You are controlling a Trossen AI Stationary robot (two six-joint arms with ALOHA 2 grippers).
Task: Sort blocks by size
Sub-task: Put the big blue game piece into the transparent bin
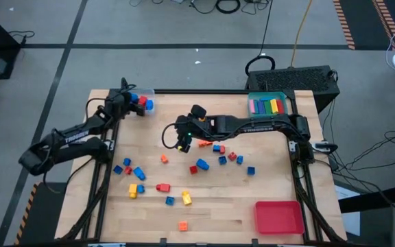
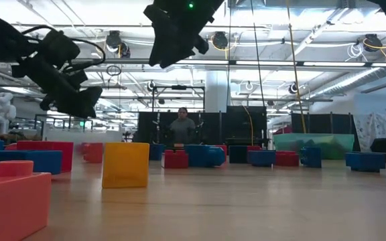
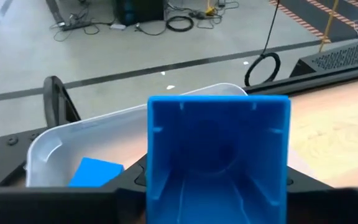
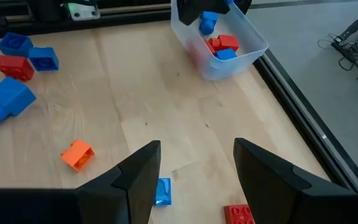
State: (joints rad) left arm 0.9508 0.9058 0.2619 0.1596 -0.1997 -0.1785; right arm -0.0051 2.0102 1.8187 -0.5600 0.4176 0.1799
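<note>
Small blocks (image 1: 197, 168) in red, blue, yellow and orange lie scattered over the middle of the wooden table. At the far left corner stands a clear tray (image 3: 61, 140) holding red and blue blocks (image 4: 222, 46). My left gripper (image 1: 137, 103) hangs over that tray, shut on a blue block (image 3: 219, 155). Over the table's middle, my right gripper (image 4: 197, 168) stands open with nothing between its fingers; an orange block (image 4: 76, 154) and a blue one (image 4: 163, 191) lie on the wood below it. My left gripper pinches the blue block by two opposite side walls (image 3: 155, 177) between its two fingers. The fingers slant down toward the table's far edge. The block's hollow underside (image 3: 219, 180) faces back along the fingers. The block (image 4: 208, 22) is lifted clear, just above the clear tray.
A teal tray (image 1: 269, 104) with long coloured bars stands at the far right. A red tray (image 1: 278, 216) lies at the near right corner. Bare wood shows along the near edge and between the clear tray and the scattered blocks.
</note>
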